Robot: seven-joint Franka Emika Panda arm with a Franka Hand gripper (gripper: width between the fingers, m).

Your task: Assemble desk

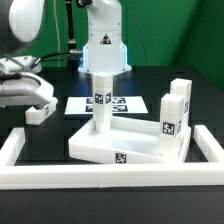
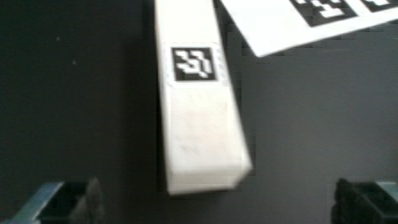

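The desk's white tabletop (image 1: pixel 100 147) lies flat in the middle of the table. One leg (image 1: pixel 100 100) stands upright on its far left part. Two more legs (image 1: pixel 174 115) stand at its corners on the exterior view's right. A loose leg (image 1: pixel 40 112) lies on the black table at the exterior view's left. In the wrist view this leg (image 2: pixel 199 110) lies lengthwise with its tag up. My gripper (image 1: pixel 26 97) hovers just above it. Its jaws are open wide (image 2: pixel 217 205), one on each side of the leg's near end and not touching it.
The marker board (image 1: pixel 110 103) lies behind the tabletop, and its corner shows in the wrist view (image 2: pixel 320 25). Low white bars (image 1: pixel 110 178) fence the workspace at the front and both sides. The robot's white base (image 1: pixel 103 45) stands at the back.
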